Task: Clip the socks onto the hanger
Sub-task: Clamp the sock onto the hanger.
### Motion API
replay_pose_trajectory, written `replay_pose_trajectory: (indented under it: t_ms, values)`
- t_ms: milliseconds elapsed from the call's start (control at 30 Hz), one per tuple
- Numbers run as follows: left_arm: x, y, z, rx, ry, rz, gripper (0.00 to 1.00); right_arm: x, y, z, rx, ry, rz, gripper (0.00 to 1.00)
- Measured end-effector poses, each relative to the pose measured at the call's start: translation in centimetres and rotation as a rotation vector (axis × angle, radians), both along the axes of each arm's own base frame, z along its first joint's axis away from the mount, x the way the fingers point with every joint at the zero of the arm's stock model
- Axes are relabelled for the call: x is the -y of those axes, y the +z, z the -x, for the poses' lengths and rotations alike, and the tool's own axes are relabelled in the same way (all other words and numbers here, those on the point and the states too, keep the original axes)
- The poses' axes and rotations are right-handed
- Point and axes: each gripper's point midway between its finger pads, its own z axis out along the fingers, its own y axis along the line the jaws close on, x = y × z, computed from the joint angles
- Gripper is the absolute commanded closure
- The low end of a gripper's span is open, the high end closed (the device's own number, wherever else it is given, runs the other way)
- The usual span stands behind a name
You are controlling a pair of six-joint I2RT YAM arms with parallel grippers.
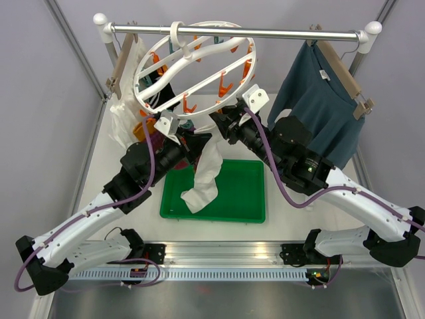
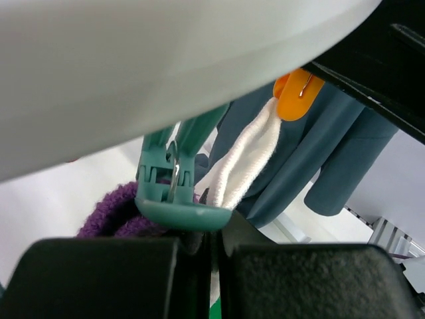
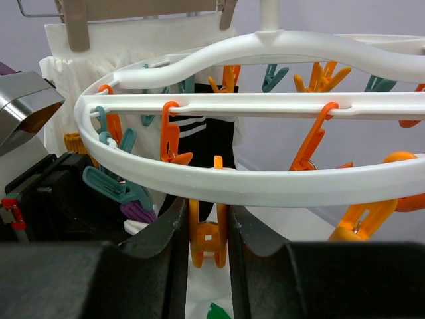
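The white ring hanger hangs tilted from the rod, and its clips show in the right wrist view. My left gripper is shut on a white sock. The sock's upper end reaches the mouth of an orange clip. A teal clip and a purple sock sit right by my left fingertips. My right gripper is shut on the orange clip under the ring, squeezing its handles. From above, the white sock trails down from the left gripper into the tray. A black striped sock hangs clipped behind.
A green tray lies under the sock. A teal-blue shirt hangs at the right of the rod on a wooden hanger. A white sheer garment hangs at the left. Both arms meet under the ring.
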Motion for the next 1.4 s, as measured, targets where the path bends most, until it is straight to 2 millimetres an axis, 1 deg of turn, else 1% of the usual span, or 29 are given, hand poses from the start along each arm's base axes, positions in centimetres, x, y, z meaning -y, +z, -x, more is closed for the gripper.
replay_pose_trajectory:
  t_ms: [367, 633, 1400]
  values:
    - [0.3, -0.1, 0.2, 0.003, -0.022, -0.004, 0.98, -0.6, -0.6, -0.2, -0.014, 0.004, 0.016, 1.00]
    - [0.4, 0.0, 0.3, 0.005, -0.027, -0.002, 0.98, -0.7, -0.6, -0.2, -0.015, 0.003, 0.018, 1.00]
    - [0.5, 1.5, 0.6, 0.047, -0.043, 0.040, 0.98, -0.8, -0.5, -0.3, -0.009, 0.002, 0.022, 1.00]
